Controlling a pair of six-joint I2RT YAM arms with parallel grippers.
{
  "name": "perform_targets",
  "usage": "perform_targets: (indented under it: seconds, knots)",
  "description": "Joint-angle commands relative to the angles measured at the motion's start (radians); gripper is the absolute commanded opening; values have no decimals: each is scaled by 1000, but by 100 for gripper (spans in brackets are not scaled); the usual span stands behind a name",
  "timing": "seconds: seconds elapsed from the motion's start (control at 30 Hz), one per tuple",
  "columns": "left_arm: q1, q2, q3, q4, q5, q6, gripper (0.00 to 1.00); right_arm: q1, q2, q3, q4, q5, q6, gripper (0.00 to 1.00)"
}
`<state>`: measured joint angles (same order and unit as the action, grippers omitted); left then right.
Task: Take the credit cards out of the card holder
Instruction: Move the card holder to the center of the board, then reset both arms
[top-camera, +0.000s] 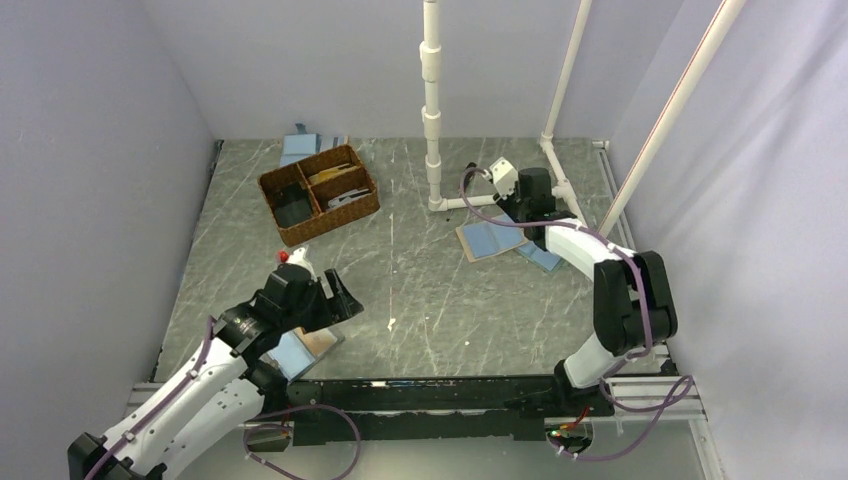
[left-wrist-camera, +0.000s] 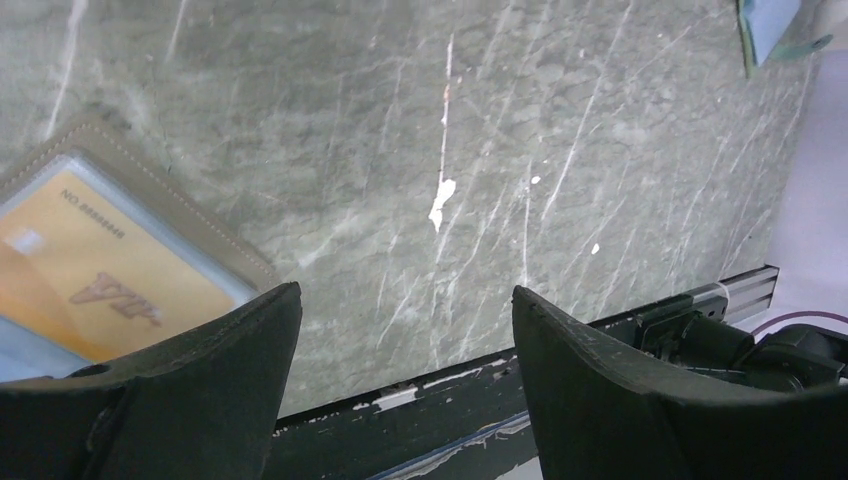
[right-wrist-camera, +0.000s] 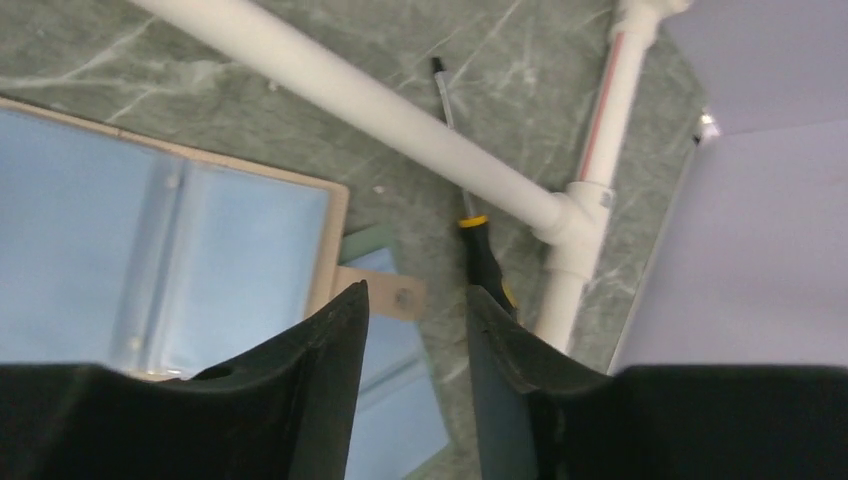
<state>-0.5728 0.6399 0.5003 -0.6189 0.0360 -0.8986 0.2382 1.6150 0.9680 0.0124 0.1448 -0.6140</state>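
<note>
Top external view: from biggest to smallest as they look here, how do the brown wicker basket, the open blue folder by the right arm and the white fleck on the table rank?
1. the wicker basket, clearly the largest
2. the blue folder, partly under the arm
3. the white fleck, tiny

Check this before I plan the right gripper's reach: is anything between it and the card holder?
Nothing visible is. The card holder lies open and flat just beside the right gripper, with nothing on top of it. The white pipe and the screwdriver lie on the gripper's other side, away from the holder.
</note>
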Motion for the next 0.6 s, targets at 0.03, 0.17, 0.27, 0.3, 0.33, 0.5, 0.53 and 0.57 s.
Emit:
perform_targets:
  seconds: [0.03, 0.17, 0.27, 0.3, 0.33, 0.5, 0.53, 0.57]
  knots:
    - [-2, 58, 130, -13, -17, 96, 83, -63, -143, 22, -18, -90, 59, 53]
    - [-1, 114, 231, -41, -33, 192, 87, -94, -261, 51, -205, -295, 67, 72]
    - [1, 141, 289, -21, -83, 288, 99, -98, -370, 68, -339, -478, 40, 87]
    - [7, 148, 301, -10, -113, 319, 99, -102, -423, 65, -363, -532, 46, 93]
    - [21, 156, 317, -2, -119, 351, 99, -105, -448, 59, -374, -571, 62, 98]
    - [203, 232, 438, 19, 21, 454, 99, -128, -608, 47, -439, -707, 156, 100]
    - [233, 247, 460, 16, 38, 474, 99, -137, -625, 51, -456, -735, 169, 100]
    - [256, 259, 476, 11, 49, 495, 99, -153, -643, 55, -466, -764, 197, 100]
